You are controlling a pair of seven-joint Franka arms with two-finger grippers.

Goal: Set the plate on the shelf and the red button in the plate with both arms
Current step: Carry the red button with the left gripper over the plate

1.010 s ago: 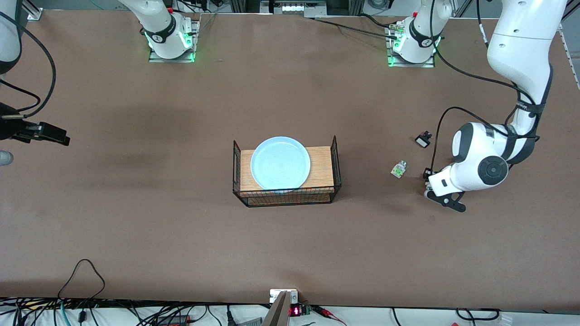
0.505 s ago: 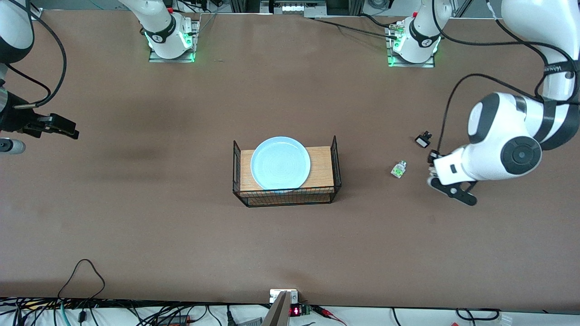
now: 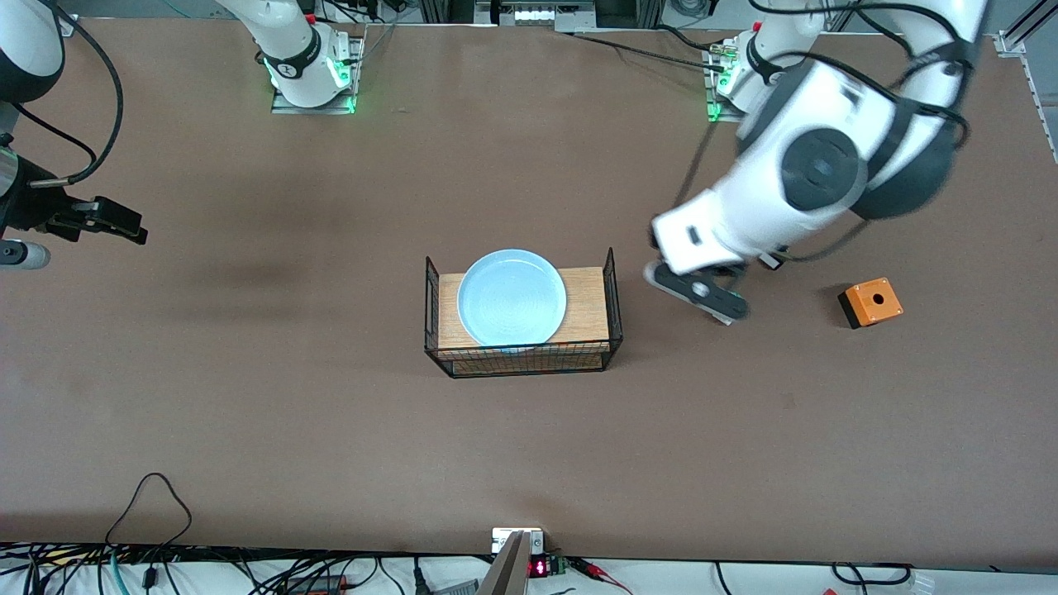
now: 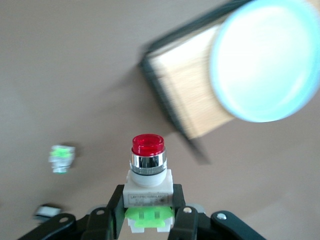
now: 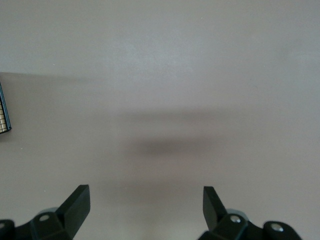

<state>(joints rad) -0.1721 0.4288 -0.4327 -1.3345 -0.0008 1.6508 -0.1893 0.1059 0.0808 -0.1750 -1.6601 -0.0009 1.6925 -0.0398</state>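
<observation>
Left gripper (image 4: 148, 220): mine is up in the air over the bare table between the rack and the orange box, clamped on the red button.
Red button (image 4: 148, 172): it sits between my left fingers (image 4: 116, 207), white body gripped, green part at the base, red cap pointing away from my wrist.
Right gripper (image 5: 146, 200): mine waits above bare table at the right arm's end, fingers spread wide apart, holding nothing.
Plate (image 3: 512, 297): pale blue, lying flat on the wooden board of the wire rack (image 3: 612, 285) at mid-table; nothing touches it.
Orange box (image 3: 870, 302): it stands on the table toward the left arm's end, a round hole in its top face.
Spare parts: a white-green part (image 4: 62, 158) and a small black-and-white part (image 4: 47, 212) lie on the table below my left wrist.
</observation>
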